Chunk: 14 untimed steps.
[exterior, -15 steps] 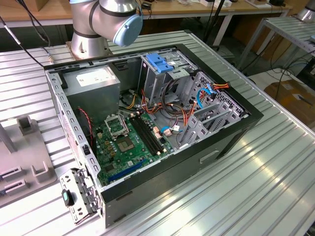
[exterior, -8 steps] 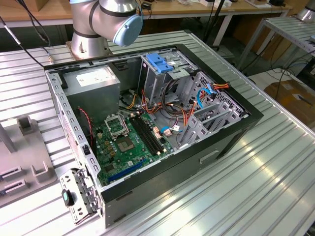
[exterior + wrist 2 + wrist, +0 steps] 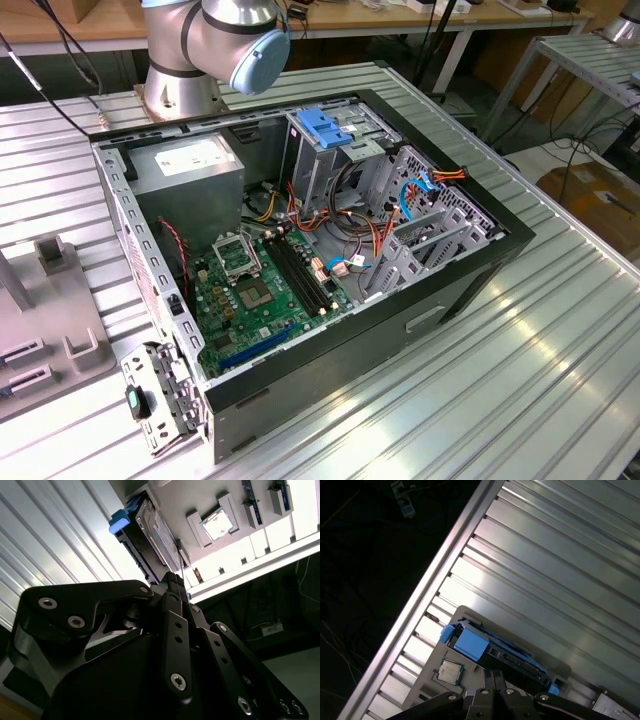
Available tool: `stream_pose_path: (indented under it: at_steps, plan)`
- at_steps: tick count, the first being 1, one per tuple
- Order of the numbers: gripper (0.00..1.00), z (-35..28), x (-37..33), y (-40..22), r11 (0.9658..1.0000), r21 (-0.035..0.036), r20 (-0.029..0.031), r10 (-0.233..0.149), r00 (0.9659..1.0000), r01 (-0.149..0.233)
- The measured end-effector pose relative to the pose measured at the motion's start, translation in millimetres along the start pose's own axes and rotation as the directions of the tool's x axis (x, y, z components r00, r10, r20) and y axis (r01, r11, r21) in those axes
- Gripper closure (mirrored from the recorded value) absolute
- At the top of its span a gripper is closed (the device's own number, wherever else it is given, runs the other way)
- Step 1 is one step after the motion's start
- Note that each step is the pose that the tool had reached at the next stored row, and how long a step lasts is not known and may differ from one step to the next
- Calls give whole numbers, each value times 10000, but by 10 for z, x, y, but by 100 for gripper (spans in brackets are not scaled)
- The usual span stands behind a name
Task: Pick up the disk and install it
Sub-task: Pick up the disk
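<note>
The disk [image 3: 150, 527] is a flat silver-grey drive with blue side rails. It stands on edge in a slot of a grey fixture plate [image 3: 200, 495] on the ribbed table. In the first wrist view the disk [image 3: 492, 647] lies just beyond my black fingers. My gripper [image 3: 172, 580] hovers close over the near end of the disk, its fingertips drawn together and shut, with nothing visible between them; whether they touch the disk I cannot tell. In the first wrist view the gripper [image 3: 497, 675] sits at the picture's edge. The open computer case [image 3: 470, 290] lies on its side in the exterior view.
A small processor chip [image 3: 218, 523] rests in a pocket of the fixture beside the disk, and also shows as the chip [image 3: 450, 670]. Inside the case stand a tall metal cage with a light-blue latch [image 3: 325, 128], a grey power-supply box [image 3: 190, 165] and the green mainboard [image 3: 255, 300]. The arm's base [image 3: 185, 80] stands behind the case.
</note>
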State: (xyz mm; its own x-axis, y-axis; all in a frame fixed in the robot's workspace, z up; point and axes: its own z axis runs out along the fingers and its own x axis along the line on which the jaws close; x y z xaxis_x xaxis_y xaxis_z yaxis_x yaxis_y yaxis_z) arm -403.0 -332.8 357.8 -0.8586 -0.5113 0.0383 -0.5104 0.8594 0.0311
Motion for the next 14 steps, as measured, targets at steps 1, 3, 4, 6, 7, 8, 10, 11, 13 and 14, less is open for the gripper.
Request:
stream_pose_path:
  at_steps: [1,3,4,6,7,8,10,11,13,14]
  plan:
    - [89,0,0,0,10000,1,-1,-25,10000,25]
    - [89,0,0,0,10000,2,-2,-64,10000,64]
    - [89,0,0,0,10000,3,-3,-82,10000,82]
    - [89,0,0,0,9999,5,-4,-120,9999,120]
    - [89,0,0,0,9999,5,-5,-138,9999,138]
    - [89,0,0,0,9999,6,-6,-155,9999,155]
    - [89,0,0,0,9998,7,-6,-190,9998,190]
    - [89,0,0,0,9998,8,-6,-208,9998,208]
    - [89,0,0,0,9996,10,-10,-271,9996,271]
    - [89,0,0,0,9996,11,-10,-291,9996,291]
